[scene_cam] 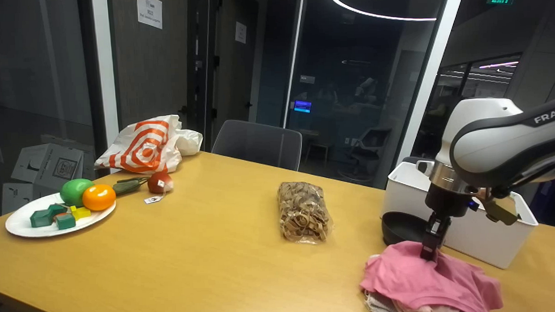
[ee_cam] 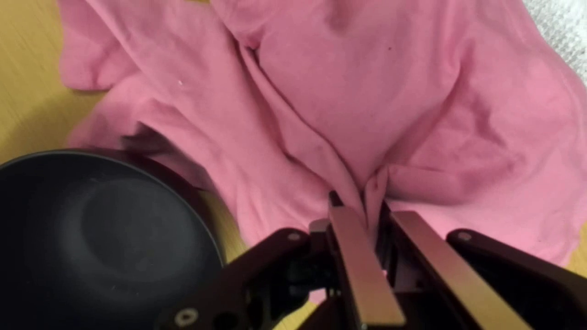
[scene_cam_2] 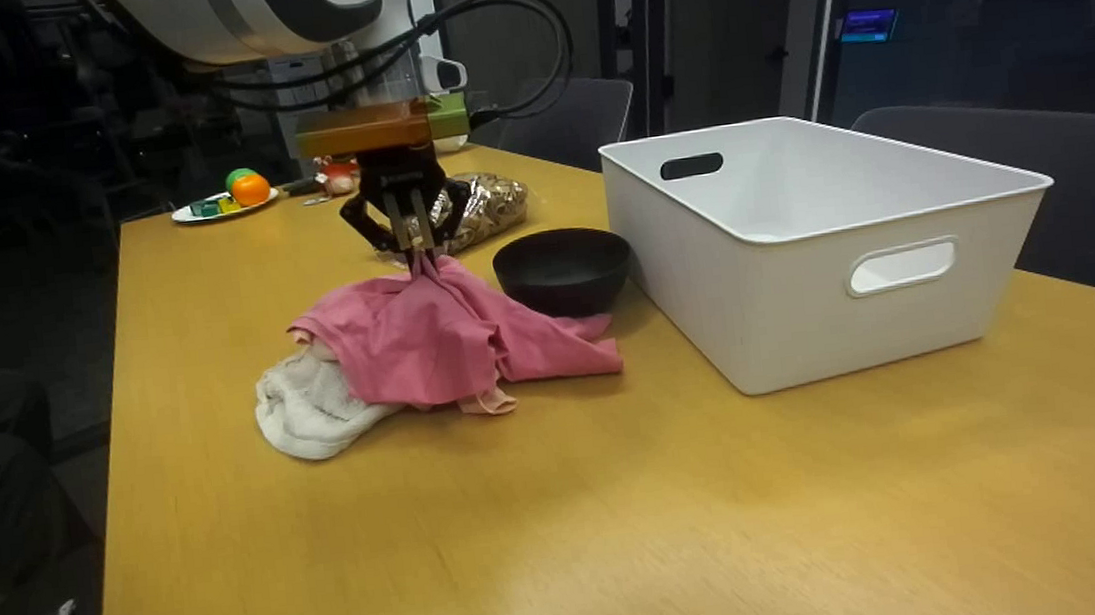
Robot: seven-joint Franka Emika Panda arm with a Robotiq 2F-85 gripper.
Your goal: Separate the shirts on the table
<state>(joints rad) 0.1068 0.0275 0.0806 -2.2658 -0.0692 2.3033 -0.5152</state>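
A pink shirt (scene_cam: 457,283) lies on top of a small heap of cloth, and it also shows in an exterior view (scene_cam_2: 421,345) and the wrist view (ee_cam: 293,101). My gripper (scene_cam_2: 422,257) points down and is shut on a pinched fold of the shirt, pulling it into a peak; its jaws show in the wrist view (ee_cam: 362,204). A white-grey cloth (scene_cam_2: 311,411) sticks out from under the shirt, with its edge in the wrist view (ee_cam: 566,32). A peach cloth (scene_cam_2: 488,401) peeks out beneath. Most of both lower cloths is hidden.
A black bowl (scene_cam_2: 565,276) stands beside the shirt, close to a white bin (scene_cam_2: 759,317). A bag of brown curled pieces (scene_cam: 305,212) lies on the table (scene_cam: 207,260). Farther off are a white plate (scene_cam: 19,225) with toy food and a plastic bag (scene_cam: 143,147).
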